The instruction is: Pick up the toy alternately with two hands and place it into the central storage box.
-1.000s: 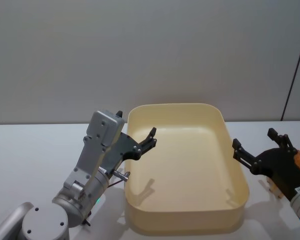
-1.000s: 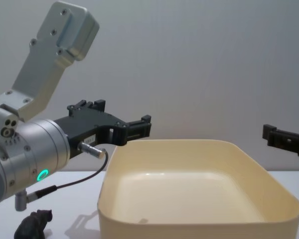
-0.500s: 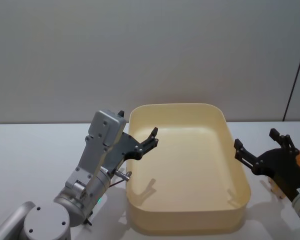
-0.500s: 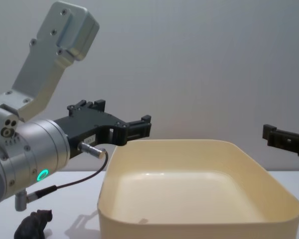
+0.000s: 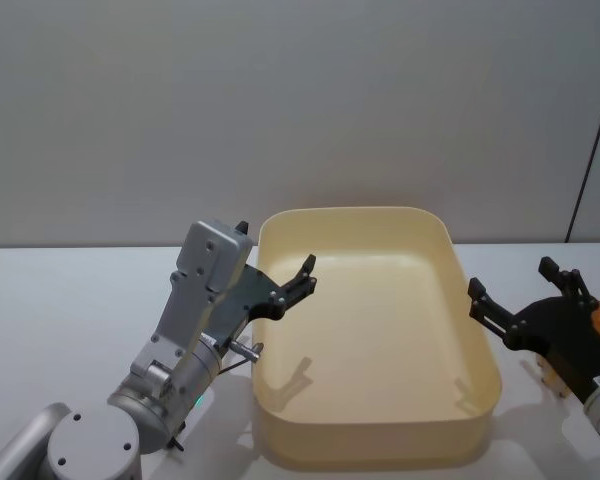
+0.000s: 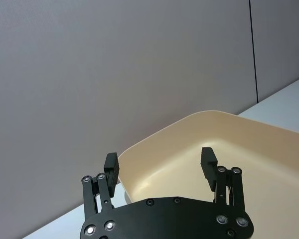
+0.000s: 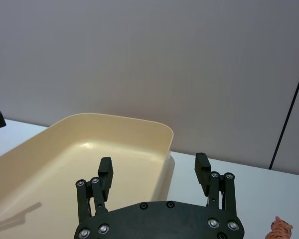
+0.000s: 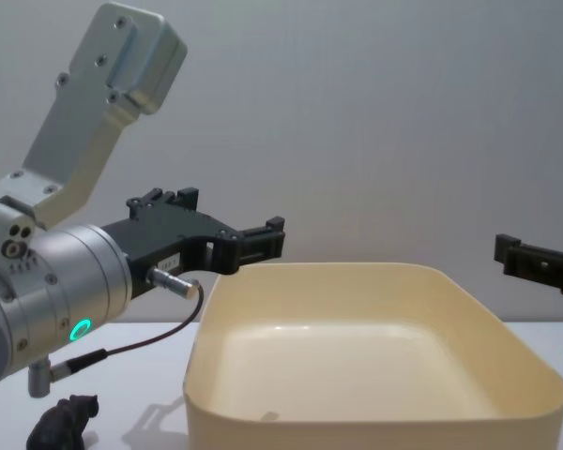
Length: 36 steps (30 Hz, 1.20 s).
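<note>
Plainly, the job has hardly begun: the cream box (image 5: pixel 372 447) holds no toy, and its floor is bare in both the head view and the chest view. The left gripper (image 6: pixel 159 160) hangs above the box's left rim, its fingers spread wide apart with nothing between them, pointing in over the box's inside. The right gripper (image 7: pixel 153 165) sits just outside the box's right wall, likewise spread open and carrying nothing. Two toys wait on the white table (image 5: pixel 60 290). One is a dark little animal (image 8: pixel 66 424) by the box's left front corner, below the left arm. The other is an orange striped tiger (image 7: pixel 279 230) beyond the box's right side, close to the right gripper. As I judge it, every step is left to do: one gripper must go down to its toy, close on it, carry it over the rim and let it go, and then the other takes its turn.
</note>
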Tool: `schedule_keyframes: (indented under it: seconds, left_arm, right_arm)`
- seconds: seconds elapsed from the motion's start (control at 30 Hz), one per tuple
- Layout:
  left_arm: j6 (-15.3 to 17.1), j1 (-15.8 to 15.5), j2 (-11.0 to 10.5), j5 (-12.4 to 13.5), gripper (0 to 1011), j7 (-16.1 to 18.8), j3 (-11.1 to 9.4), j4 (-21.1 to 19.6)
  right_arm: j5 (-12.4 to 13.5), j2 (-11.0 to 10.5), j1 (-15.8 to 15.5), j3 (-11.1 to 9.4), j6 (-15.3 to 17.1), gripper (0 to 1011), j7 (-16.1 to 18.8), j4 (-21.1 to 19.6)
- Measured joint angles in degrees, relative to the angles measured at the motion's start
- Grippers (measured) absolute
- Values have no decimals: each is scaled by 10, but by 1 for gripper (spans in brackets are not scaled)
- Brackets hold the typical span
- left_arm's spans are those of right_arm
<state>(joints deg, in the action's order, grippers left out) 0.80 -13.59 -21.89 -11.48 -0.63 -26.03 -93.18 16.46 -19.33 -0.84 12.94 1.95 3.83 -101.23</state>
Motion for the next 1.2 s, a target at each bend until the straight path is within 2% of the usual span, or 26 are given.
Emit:
schedule_keyframes:
  seconds: [1.2]
  left_arm:
    - [0, 0, 0, 0, 1002, 0, 0, 0]
  right_arm:
    - [0, 0, 0, 0, 0, 1001, 0, 0]
